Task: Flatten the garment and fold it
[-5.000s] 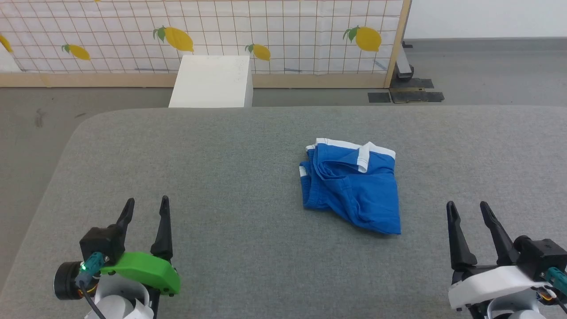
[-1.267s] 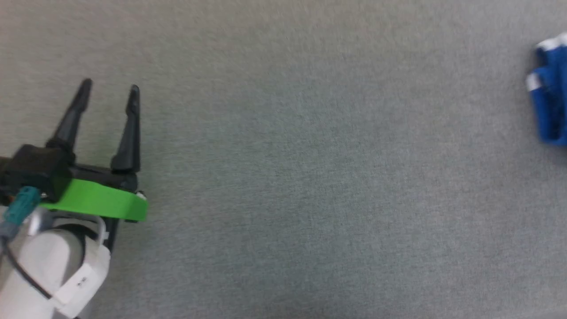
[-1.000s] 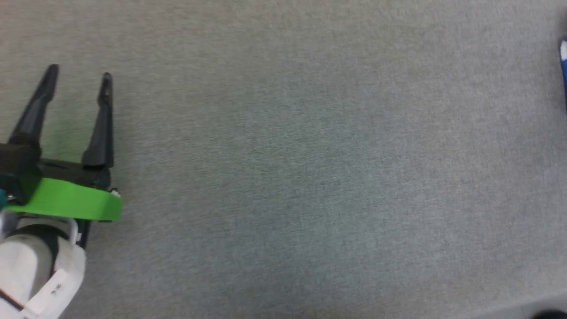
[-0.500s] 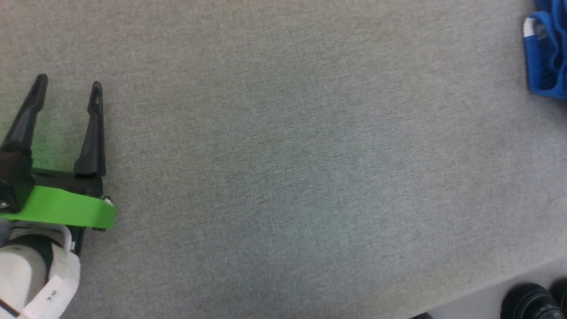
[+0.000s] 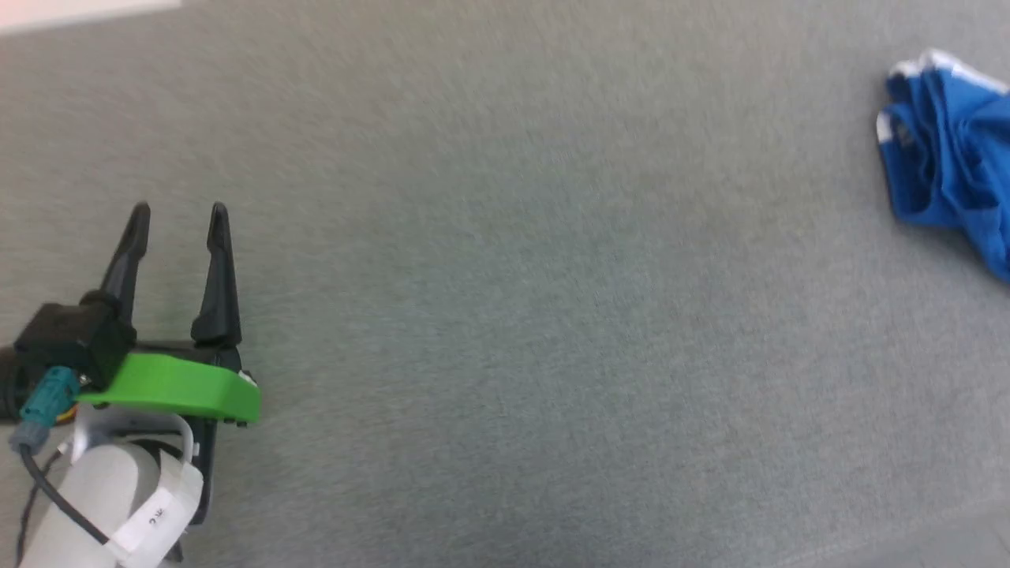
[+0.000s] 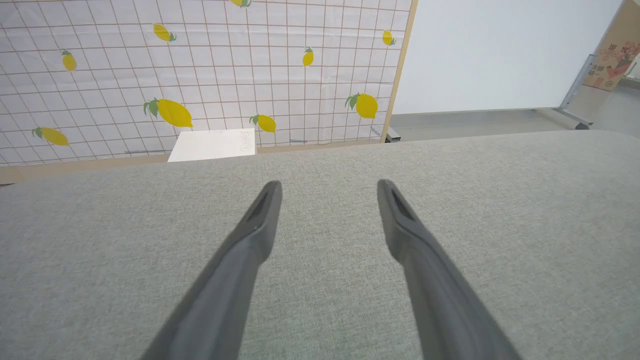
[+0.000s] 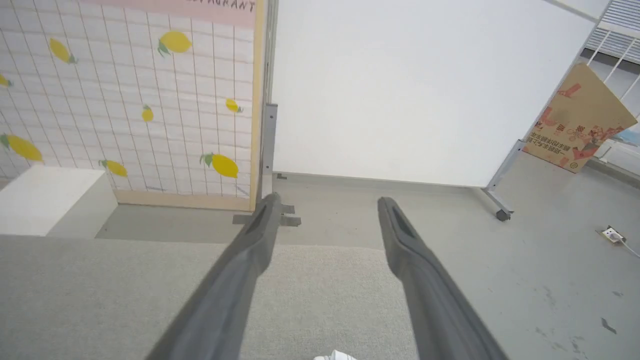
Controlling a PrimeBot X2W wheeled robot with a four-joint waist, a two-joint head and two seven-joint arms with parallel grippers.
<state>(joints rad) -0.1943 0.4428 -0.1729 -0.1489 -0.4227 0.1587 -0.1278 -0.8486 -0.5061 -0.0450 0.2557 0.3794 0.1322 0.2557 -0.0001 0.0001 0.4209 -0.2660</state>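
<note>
A grey, fabric-covered tabletop spreads across the head view, slightly blurred. In the left wrist view a screen stands beyond its far edge, made of white squares printed with yellow lemons and framed in pale wood. A white box sits on the floor at its foot. To the right of the screen is a plain white board on a wheeled metal frame, and a printed cardboard sheet leans further right. A white power socket lies on the grey floor, and strips of dark tape are stuck down by the screen's post.

The shorts are bright blue with white trim. They lie crumpled on the tabletop at the right edge of the head view, partly cut off there.

The left pincer, with its green housing, is at the lower left of the head view, well apart from the shorts. Its two dark fingers are spread wide and empty over bare fabric; they do not touch it. The right pincer is also spread wide and empty. It points past the tabletop's far edge toward the floor and the white board.
</note>
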